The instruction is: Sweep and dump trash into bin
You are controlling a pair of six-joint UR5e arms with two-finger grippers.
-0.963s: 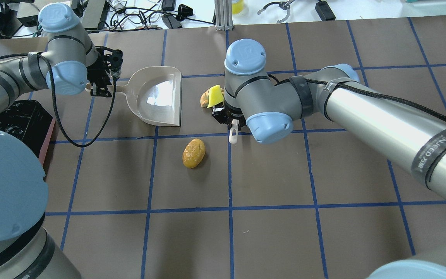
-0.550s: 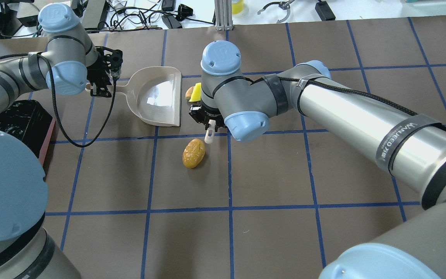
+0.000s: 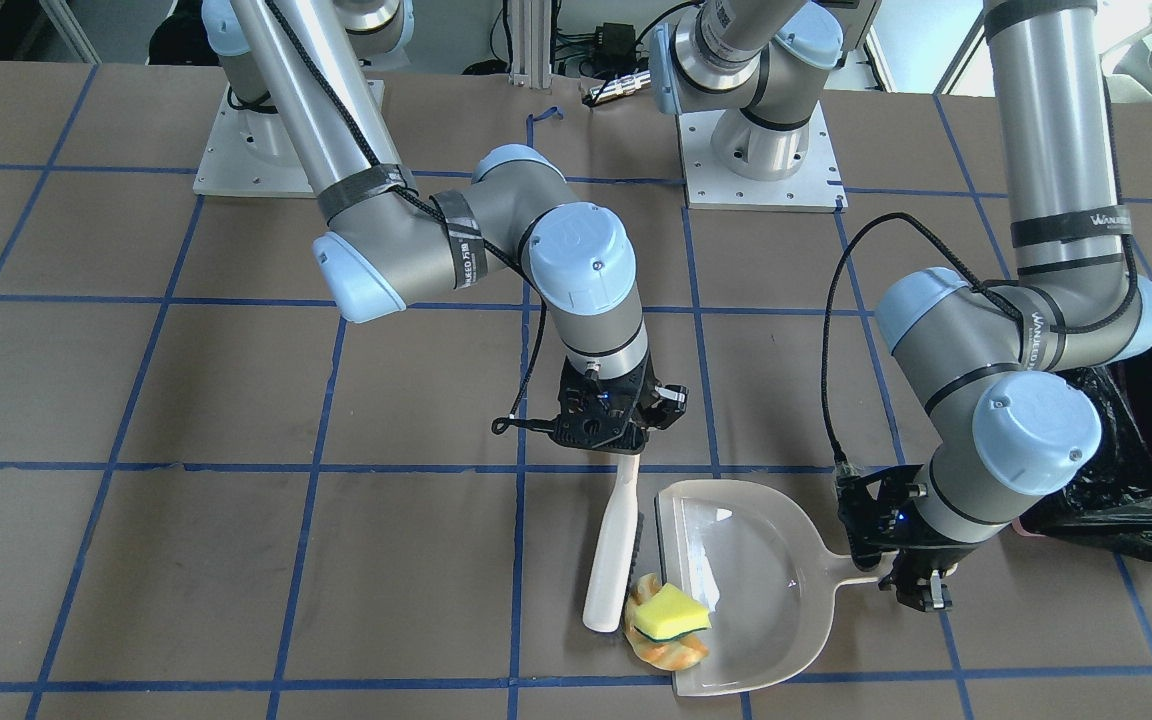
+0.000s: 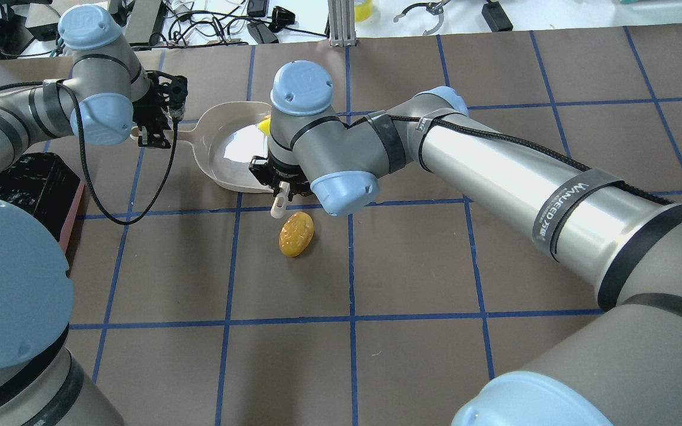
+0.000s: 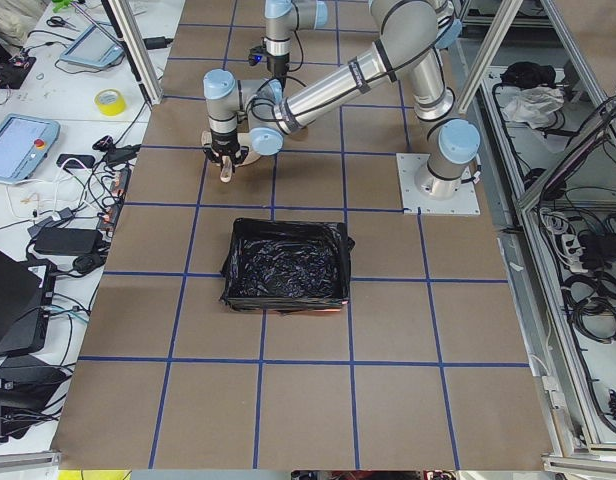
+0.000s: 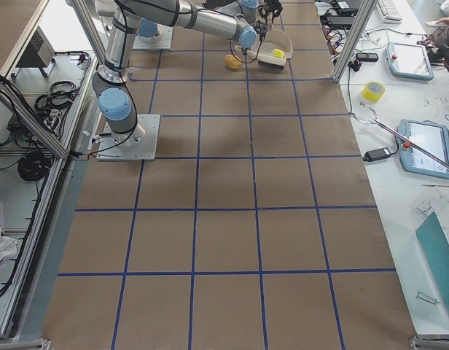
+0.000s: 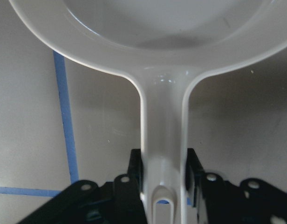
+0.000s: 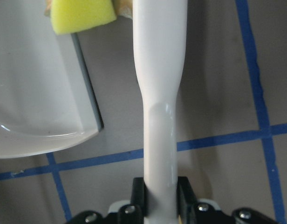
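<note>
The right claw [image 3: 616,445], clamped on the smooth cream brush [image 3: 611,560], has swept across to the glossy dustpan [image 3: 766,570], shoving the sponge wedge [image 3: 669,610] and twisted pastry ring [image 3: 671,652] against its flat lip. The left claw [image 7: 164,177] pinches the pan's handle. The knobbly potato lump [image 4: 296,234] lies on open worktop [image 4: 412,266]. The crinkly bag-lined bin [image 5: 288,262] stands well apart.

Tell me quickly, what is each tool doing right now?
Left tool: closed on the dustpan handle.
Right tool: closed on the brush handle.
</note>
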